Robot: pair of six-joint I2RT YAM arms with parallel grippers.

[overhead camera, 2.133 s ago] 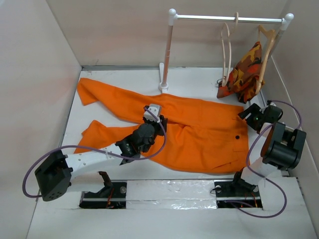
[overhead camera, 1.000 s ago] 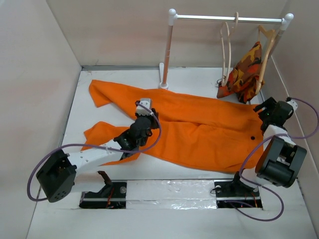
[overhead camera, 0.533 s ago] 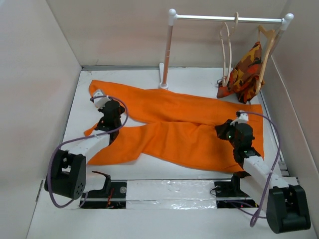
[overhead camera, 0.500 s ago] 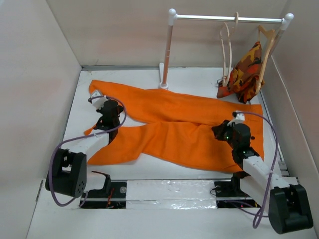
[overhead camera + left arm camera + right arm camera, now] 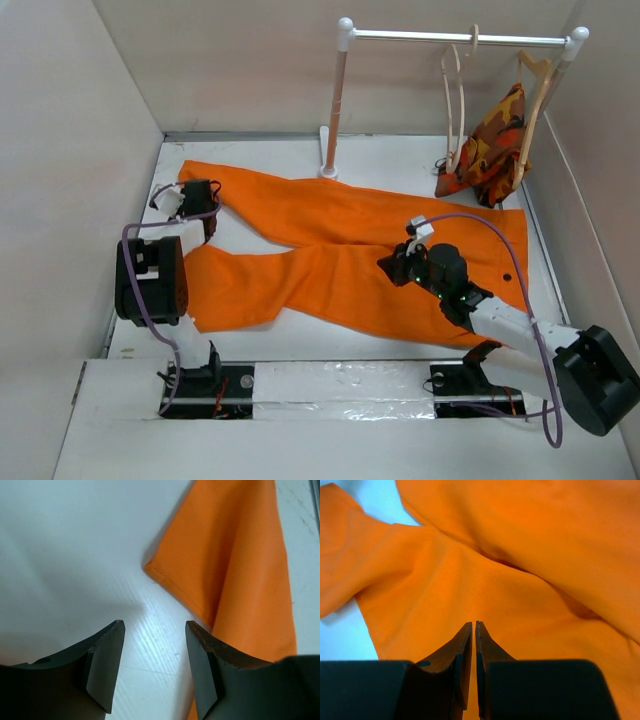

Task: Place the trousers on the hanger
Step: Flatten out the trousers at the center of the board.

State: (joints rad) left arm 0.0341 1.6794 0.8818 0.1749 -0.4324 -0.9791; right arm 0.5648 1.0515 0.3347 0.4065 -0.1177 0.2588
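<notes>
Closest to you, your right gripper [image 5: 473, 625] is almost closed. Only a thin slit shows between its two fingers [image 5: 455, 665]. It points down at the middle of the trousers [image 5: 330, 215], where the two legs meet. You can't see any cloth caught between the fingers.

The trousers are bright orange and lie flat on the white counter [image 5: 400, 165]. The waist is on the right side, and a small dark button [image 5: 507, 277] shows there. The two legs reach out to the left. One leg lies nearer to you and one lies farther away.

Your left gripper [image 5: 152, 625] is at the left end of the far leg. Its fingers [image 5: 107, 655] stand wide apart and hold nothing. White counter shows between them. The corner of the leg's hem lies just in front of them, a bit to the right.

At the back right stands a white rail [image 5: 460, 37]. The hanger [image 5: 463, 110] hangs from it, pale wood and bare. The trousers are not on it. Next to it hangs a second wooden hanger [image 5: 535, 100] with a small camouflage garment [image 5: 490, 145]. That garment hangs just behind the waist of the trousers.
</notes>
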